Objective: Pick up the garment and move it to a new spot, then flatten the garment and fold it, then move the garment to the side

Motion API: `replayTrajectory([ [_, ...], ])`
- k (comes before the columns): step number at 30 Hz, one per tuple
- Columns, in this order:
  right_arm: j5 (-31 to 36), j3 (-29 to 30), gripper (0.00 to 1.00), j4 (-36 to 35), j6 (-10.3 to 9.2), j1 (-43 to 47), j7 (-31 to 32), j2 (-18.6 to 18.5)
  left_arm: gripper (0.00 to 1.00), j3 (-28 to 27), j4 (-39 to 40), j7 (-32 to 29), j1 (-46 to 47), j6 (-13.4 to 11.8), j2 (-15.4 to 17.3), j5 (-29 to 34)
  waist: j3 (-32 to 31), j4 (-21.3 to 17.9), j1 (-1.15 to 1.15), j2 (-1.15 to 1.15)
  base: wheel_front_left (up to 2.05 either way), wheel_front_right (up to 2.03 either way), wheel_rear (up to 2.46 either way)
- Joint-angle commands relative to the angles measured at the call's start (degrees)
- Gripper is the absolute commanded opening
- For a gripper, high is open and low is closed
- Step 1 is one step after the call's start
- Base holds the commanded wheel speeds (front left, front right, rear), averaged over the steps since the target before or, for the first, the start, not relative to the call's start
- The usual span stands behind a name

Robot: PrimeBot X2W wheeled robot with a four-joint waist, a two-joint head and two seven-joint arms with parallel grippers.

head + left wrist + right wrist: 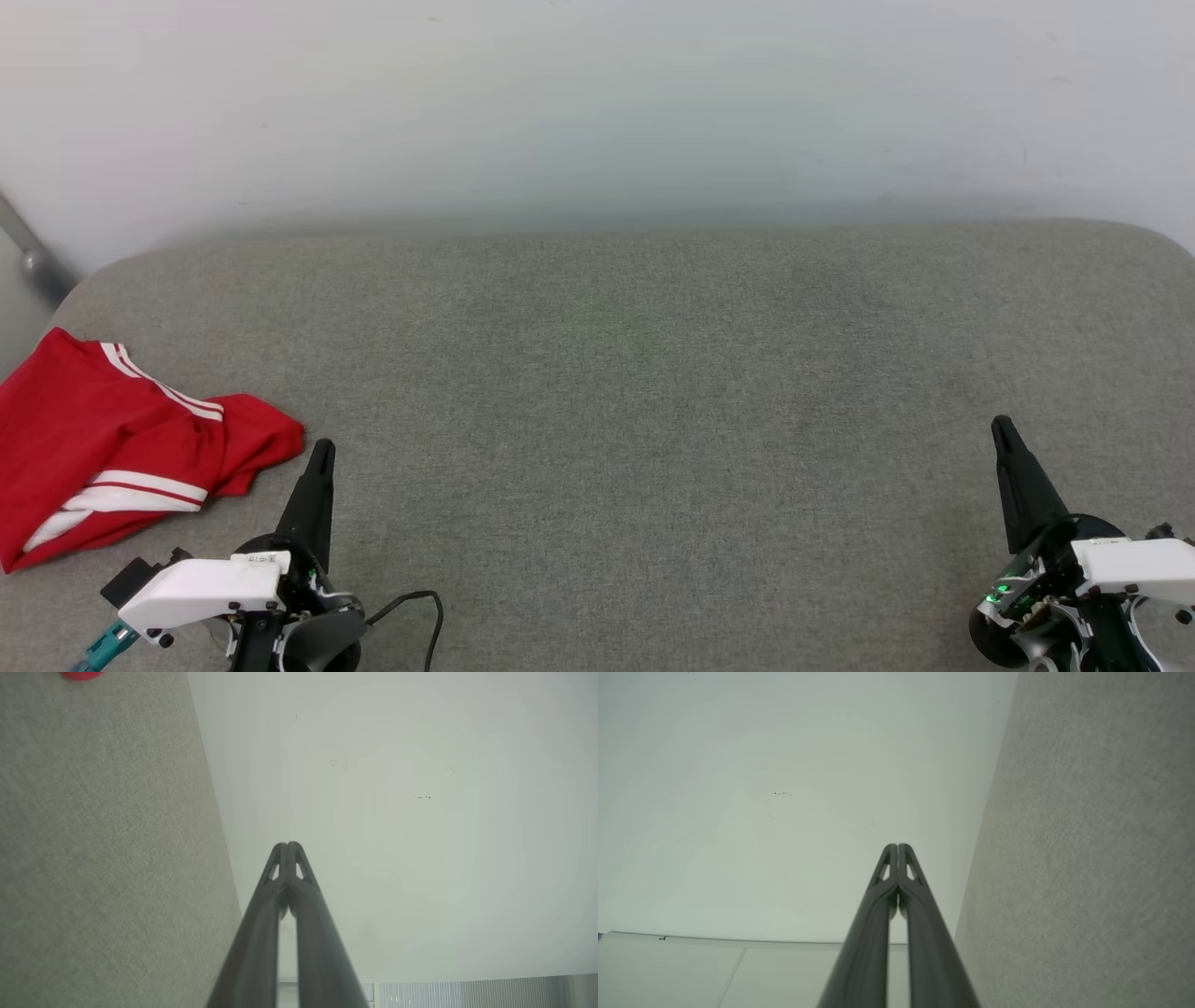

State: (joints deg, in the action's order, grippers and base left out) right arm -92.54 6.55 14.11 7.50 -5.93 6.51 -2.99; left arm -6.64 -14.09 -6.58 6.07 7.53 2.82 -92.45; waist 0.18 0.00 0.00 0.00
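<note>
Shows the red garment [103,448] bunched at the left edge of the grey desk [653,420], hands idle.
Left hand [320,453] just beside the cloth, right hand [1002,429] well apart, both with fingers pressed together, holding nothing. Could snag only one loose layer, or shove the heap off the nearby edge, if approached closed.

Garment [103,457] lies on the table [607,392] at its left edge, toward the near side. Left end effector [320,450] stands just right of the garment, apart from it. Right end effector [1003,429] stands at the near right, well apart from both. A wall [597,112] rises behind the table's far edge. A cable [425,602] loops right of the left end effector's base.
</note>
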Motion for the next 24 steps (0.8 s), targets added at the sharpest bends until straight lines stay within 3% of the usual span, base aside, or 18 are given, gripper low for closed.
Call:
replayTrajectory([
  [1,0.28,-0.02,0.0,0.08,-0.02,-0.71,0.0,0.2,0.0,-0.1,0.01,-0.1,0.38,0.17,-0.1,0.09,0.0,0.0,0.0,0.0,0.0,0.0,0.0],
  [24,0.27,-0.03,0.0,0.08,-0.02,-0.71,-0.01,0.2,0.0,-0.09,0.01,-0.09,0.38,0.17,-0.1,0.08,0.0,0.0,0.0,0.0,0.0,0.0,0.0],
])
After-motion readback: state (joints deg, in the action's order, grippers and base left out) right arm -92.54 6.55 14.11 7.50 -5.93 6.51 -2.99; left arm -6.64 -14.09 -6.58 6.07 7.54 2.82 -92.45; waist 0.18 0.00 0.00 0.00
